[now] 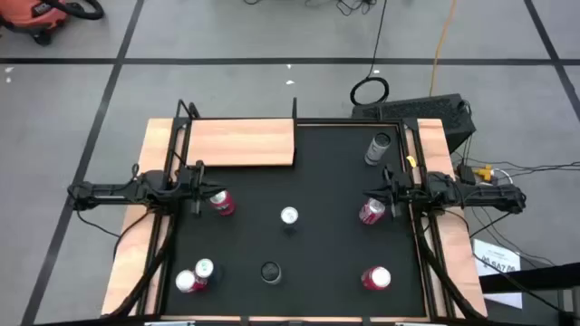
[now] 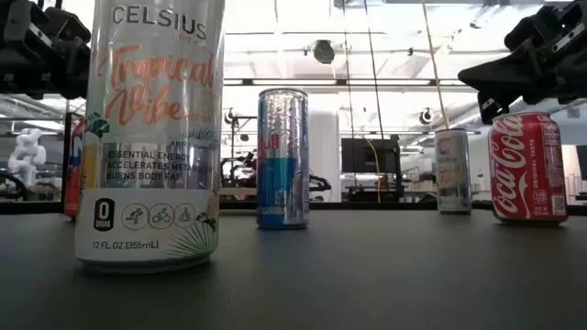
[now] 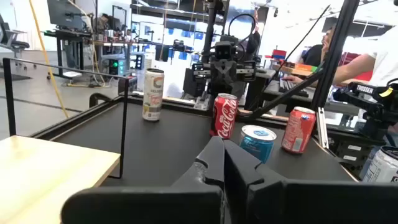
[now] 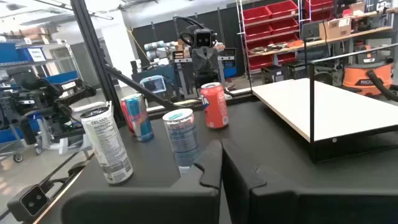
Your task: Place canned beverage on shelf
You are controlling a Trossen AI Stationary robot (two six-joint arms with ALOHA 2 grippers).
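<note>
**Both grippers hovering beside red cans, shelf bare**

Overhead, the wooden shelf [image 1: 240, 143] lies at the far left part of the black mat [image 1: 317, 181], its thin black rail [image 3: 123, 127] standing upright along its edge. The left gripper [image 1: 201, 188] hangs just in front of the shelf, its fingers [image 3: 214, 163] pressed together with nothing between them; a red can [image 1: 221, 203] stands just beside them, toward the mat's centre. The right gripper [image 1: 388, 192] hangs at the opposite side, its fingers [image 4: 211, 165] likewise together and holding nothing, with a Coca-Cola can [image 1: 372, 212] just beside them. A slim Red Bull can [image 1: 289, 216] stands between the two grippers near the mat's centre. A pale can [image 1: 378, 149] stands at the far right, well apart from the shelf. Near the front edge stand a blue can [image 1: 205, 269], a red can [image 1: 187, 282] touching it, a dark-topped can [image 1: 270, 271] and another red can [image 1: 376, 277].
</note>
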